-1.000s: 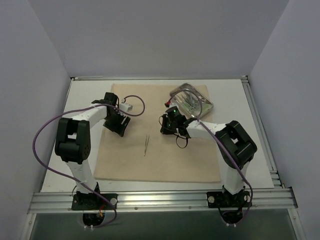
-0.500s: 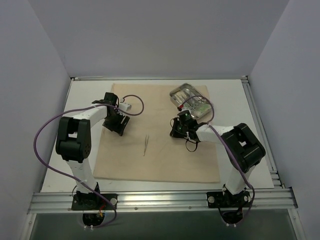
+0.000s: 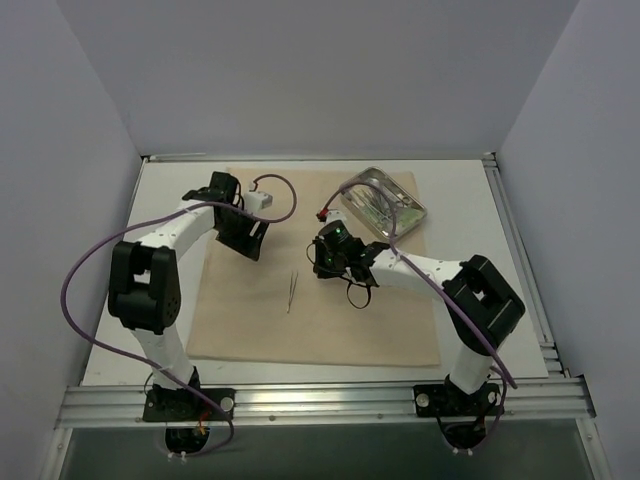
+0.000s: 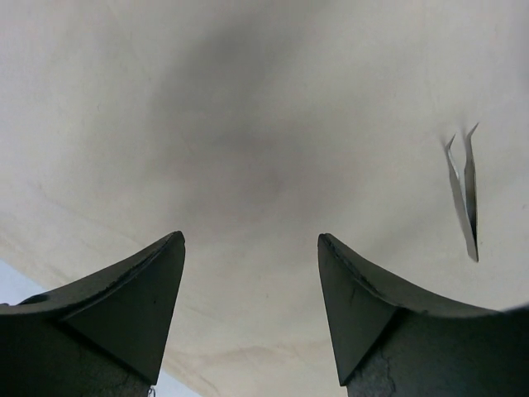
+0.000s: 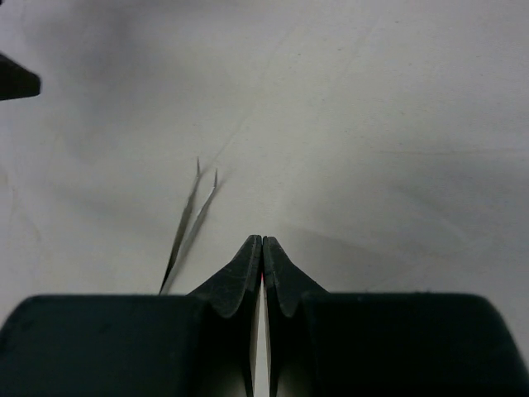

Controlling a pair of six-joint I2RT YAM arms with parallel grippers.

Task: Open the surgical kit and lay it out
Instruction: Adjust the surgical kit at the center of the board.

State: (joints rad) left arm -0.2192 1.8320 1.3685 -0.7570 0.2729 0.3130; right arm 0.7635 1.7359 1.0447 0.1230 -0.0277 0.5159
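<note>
The beige cloth wrap [image 3: 250,320] lies spread flat on the table. Thin metal tweezers [image 3: 291,291] lie near its middle; they also show in the left wrist view [image 4: 464,194] and the right wrist view [image 5: 188,223]. The shiny steel tray [image 3: 420,208] sits at the cloth's far right corner with metal instruments in it. My left gripper [image 3: 245,240] [image 4: 248,240] is open and empty, low over the cloth's far left part. My right gripper [image 3: 320,266] [image 5: 262,240] is shut just above the cloth, right of the tweezers. Only a thin red sliver shows between its tips.
Purple cables loop from both arms over the cloth. The white table [image 3: 492,223] shows around the cloth, with metal rails along its right and near edges. Grey walls close in the left, right and back.
My right gripper went toward the tray and then came back left over the cloth, nearer the tweezers. My left gripper shifted slightly farther back. The tweezers have not moved.
</note>
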